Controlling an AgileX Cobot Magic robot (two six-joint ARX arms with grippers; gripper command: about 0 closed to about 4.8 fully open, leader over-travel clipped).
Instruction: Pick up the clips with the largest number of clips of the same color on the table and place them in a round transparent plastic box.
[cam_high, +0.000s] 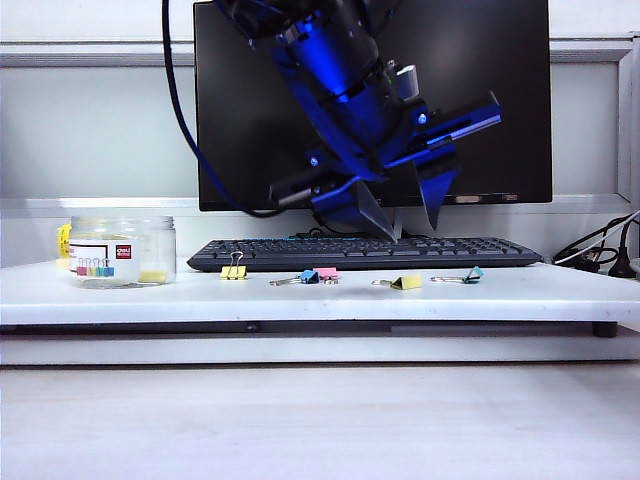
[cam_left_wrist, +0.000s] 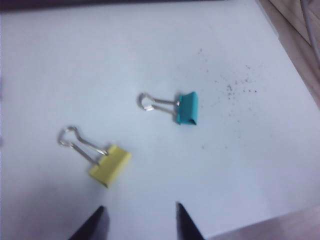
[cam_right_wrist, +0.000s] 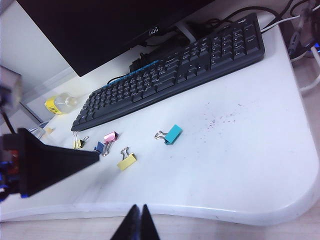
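1. I hold the left end effector (cam_high: 400, 215) above centre frame, fingers apart and empty, over the yellow clip (cam_left_wrist: 111, 165) it targets next.
2. The right end effector (cam_right_wrist: 139, 222) sits pinched shut, parked clear.
3. The jar (cam_high: 123, 251) waits at left on the tabletop (cam_high: 520, 295), one yellow clip inside.
4. Another yellow clip (cam_high: 233, 271) lies near the keyboard (cam_high: 365, 252).

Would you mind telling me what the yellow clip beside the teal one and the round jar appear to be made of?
Yellow clip: probably painted sheet metal, with a matte, evenly coloured folded body; its handles are thin, bright silver wire loops.

Round jar: likely clear plastic, since the wall behind shows through slightly cloudy walls; it carries a white-and-red paper-like label.
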